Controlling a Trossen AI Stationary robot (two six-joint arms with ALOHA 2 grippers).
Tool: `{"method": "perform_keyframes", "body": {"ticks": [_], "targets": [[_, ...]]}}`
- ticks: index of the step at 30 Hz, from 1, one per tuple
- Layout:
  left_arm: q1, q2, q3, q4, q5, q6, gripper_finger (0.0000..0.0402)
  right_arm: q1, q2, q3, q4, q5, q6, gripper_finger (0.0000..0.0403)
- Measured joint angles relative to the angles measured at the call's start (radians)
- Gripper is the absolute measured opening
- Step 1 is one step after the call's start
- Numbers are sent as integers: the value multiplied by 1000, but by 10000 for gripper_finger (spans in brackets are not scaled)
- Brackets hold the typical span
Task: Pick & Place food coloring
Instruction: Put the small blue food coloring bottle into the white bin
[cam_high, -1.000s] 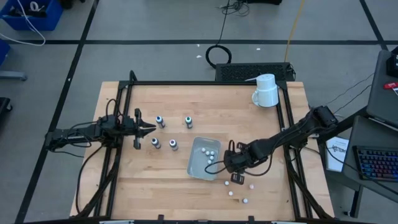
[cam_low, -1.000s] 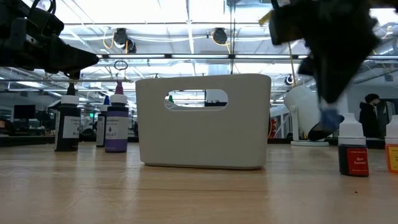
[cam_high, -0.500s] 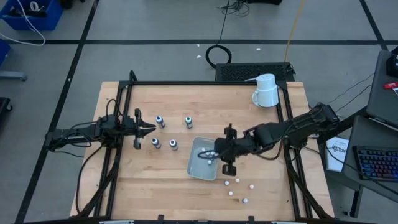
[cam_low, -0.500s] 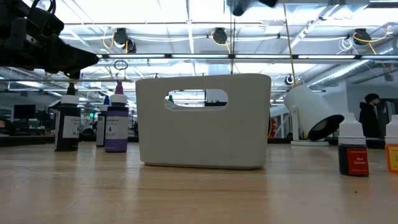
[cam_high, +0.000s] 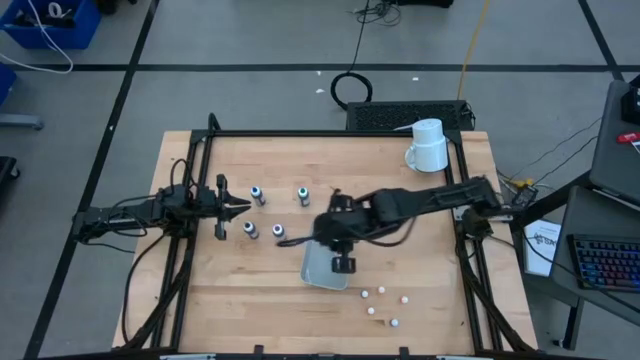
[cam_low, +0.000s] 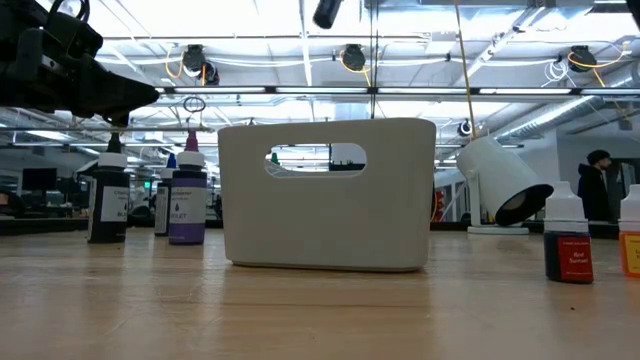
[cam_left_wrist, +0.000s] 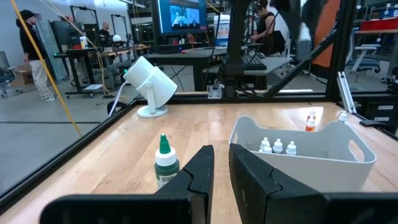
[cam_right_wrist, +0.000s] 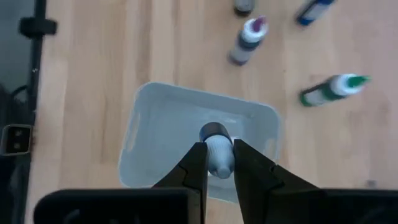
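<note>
The right arm stretches across the table's middle, above the white bin. Four bottles crowd the bin's left; bare wood lies open along the near edge.

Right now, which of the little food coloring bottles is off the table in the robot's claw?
The small dark bottle with the pale cap, pinched in the right claw above the white plastic bin. The other bottles stand on the wooden table or inside the bin.
</note>
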Motion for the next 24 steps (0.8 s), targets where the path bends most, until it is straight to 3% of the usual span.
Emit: {"method": "perform_keyframes", "body": {"ticks": [4, 10, 24], "targets": [[0, 0, 0, 0, 0, 0, 58, -34, 99, 96, -71, -52, -24, 42], [0, 0, 0, -1, 0, 0, 58, -65, 200, 102, -109, -124, -57, 42], [0, 0, 0, -1, 0, 0, 58, -55, 409, 102, -99, -129, -138, 42]]}}
